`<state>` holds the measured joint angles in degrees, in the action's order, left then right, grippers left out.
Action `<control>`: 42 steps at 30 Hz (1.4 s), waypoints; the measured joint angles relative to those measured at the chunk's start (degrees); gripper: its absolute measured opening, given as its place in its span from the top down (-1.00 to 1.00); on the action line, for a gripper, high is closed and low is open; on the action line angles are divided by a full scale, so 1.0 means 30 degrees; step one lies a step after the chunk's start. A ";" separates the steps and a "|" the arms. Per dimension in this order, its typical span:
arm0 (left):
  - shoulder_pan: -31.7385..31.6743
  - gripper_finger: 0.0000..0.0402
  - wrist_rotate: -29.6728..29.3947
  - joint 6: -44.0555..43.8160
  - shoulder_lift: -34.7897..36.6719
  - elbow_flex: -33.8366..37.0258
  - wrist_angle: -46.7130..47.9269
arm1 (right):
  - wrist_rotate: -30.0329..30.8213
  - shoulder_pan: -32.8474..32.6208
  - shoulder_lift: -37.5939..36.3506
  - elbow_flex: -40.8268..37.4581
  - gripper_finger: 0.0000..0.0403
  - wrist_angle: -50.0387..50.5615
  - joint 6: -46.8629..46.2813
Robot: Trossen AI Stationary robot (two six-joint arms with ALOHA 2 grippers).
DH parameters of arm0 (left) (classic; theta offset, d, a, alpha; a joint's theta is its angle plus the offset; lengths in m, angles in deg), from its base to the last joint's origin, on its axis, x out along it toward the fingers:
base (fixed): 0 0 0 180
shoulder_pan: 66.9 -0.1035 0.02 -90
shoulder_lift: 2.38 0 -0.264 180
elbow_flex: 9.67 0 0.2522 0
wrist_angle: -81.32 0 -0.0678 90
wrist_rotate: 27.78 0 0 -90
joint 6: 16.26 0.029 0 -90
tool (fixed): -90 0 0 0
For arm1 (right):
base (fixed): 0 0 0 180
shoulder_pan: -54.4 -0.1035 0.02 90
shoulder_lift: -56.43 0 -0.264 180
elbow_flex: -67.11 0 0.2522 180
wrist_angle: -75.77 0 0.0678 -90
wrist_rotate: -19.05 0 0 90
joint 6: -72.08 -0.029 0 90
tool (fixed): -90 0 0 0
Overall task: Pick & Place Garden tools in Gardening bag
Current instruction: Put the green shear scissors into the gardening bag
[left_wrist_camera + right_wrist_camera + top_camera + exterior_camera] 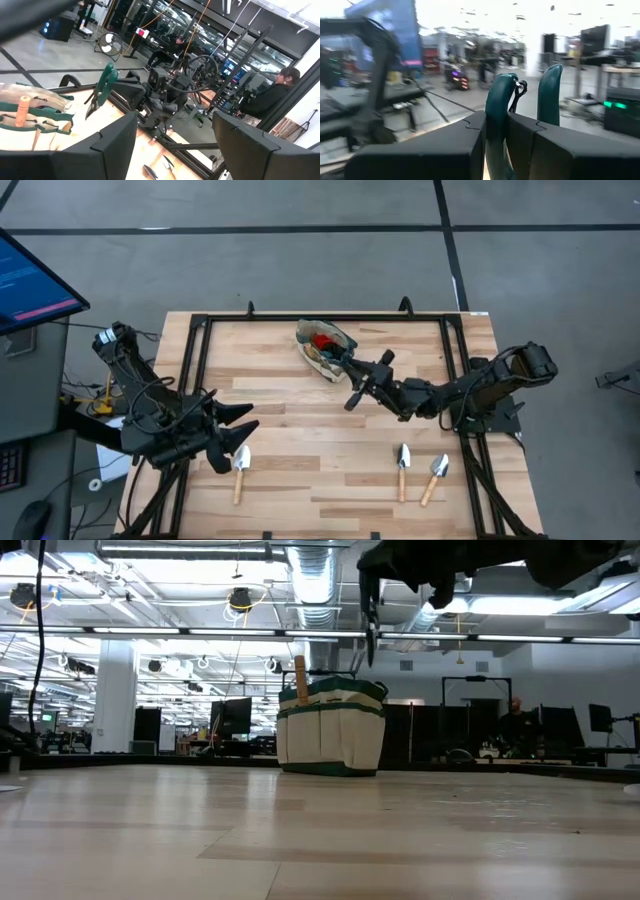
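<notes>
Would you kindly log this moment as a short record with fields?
Right claw: shut on the shears, lifted clear of the table beside the bag
Left claw: open, near a trowel at the table's left front
Bag contents: a wooden handle sticks up; something red inside
Loose trowels: three on the table, two at right front
</notes>
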<state>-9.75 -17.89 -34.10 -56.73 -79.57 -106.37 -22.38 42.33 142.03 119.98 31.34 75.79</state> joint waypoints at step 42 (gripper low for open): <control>0.0007 -0.29 0.0006 0.0012 0.0000 -0.0004 0.0007 | -0.4215 0.4960 0.0000 -0.0007 0.80 0.3962 -0.4060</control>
<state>-9.73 -17.87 -34.06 -56.73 -79.58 -106.35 -35.02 57.21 142.03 119.96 43.23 63.61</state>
